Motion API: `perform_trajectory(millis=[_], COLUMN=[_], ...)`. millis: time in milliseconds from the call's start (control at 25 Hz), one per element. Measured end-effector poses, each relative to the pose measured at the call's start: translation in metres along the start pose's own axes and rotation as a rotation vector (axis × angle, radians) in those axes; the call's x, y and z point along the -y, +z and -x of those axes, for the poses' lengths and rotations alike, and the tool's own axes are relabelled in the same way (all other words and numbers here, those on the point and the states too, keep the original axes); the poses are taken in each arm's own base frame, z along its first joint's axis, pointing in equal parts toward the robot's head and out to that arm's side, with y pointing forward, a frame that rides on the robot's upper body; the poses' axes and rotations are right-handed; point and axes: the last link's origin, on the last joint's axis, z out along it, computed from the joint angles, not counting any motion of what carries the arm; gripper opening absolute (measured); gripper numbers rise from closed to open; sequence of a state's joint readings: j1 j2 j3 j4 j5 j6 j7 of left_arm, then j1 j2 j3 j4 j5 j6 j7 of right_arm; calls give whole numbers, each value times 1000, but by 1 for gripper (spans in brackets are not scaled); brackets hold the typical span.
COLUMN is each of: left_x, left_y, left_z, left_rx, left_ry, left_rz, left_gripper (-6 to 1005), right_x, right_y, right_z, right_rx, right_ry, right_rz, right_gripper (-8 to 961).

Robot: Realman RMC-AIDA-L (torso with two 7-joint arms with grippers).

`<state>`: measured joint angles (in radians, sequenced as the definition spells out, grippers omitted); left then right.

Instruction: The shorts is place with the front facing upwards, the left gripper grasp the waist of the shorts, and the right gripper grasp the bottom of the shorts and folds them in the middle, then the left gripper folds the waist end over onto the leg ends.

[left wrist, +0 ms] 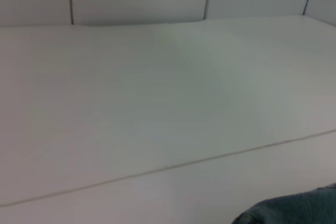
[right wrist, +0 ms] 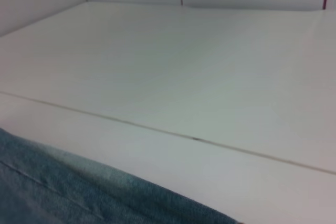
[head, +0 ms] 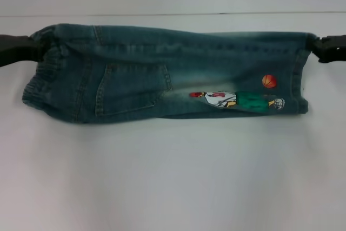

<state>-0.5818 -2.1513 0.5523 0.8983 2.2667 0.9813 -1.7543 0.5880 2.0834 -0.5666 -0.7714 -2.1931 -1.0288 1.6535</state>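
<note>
The shorts (head: 162, 74) are being stretched above the white surface (head: 173, 177) — already folded lengthwise. The waist of the shorts (head: 43, 79) is being gripped by the left hand (head: 31, 48), the bottom of the shorts (head: 300, 74) by the right hand (head: 316, 47).

- The shorts (head: 162, 74): blue-green faded denim, folded lengthwise into a long band held up above the white table (head: 173, 177).
- The waist of the shorts (head: 40, 79): gathered, at the band's left end.
- The leg ends (head: 300, 74): at the right end, near the cartoon print (head: 238, 99).

Overhead head view; 2 low wrist views
</note>
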Motion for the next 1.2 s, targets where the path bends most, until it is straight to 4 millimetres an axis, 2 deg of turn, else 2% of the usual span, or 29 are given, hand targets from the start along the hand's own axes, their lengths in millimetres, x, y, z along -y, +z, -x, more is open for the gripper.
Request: perform_trajectory(millis=[280, 520, 1000, 1200], left_x=[-11, -17, -13, -17], left_y=[9, 18, 20, 22], left_z=[6, 8, 2, -1], left_rx=[17, 30, 5, 4], left_ry=[32, 40, 37, 47], left_rz=[16, 16, -22, -12], left_gripper=[48, 49, 49, 48], right_x=[-8, -11, -9, -11], right_y=[15, 24, 29, 32], right_z=[-8, -6, 2, 0], right_rx=[-7, 8, 43, 44], right_ry=[-37, -42, -24, -39], right_rz=[-5, -17, -54, -45], right_gripper=[21, 22, 21, 66])
